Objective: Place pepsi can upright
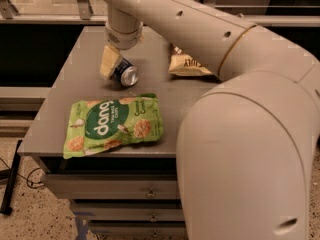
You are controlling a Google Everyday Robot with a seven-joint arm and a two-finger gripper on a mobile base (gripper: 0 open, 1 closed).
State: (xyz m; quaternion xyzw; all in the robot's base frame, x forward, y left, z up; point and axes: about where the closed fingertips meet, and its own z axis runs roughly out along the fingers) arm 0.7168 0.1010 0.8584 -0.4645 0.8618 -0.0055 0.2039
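The pepsi can (126,75) lies on its side on the grey table top (75,84), toward the back left, with its silver end facing the front right. My gripper (113,66) has come down from above onto the can's far end and touches it or comes very close to it. The far end of the can is hidden behind the gripper. My arm (200,29) reaches in from the right.
A green dang snack bag (112,125) lies flat near the table's front edge. A brown snack bag (187,65) lies at the back, partly hidden by my arm. My arm's large body (245,154) blocks the right side. Drawers (115,189) sit below the top.
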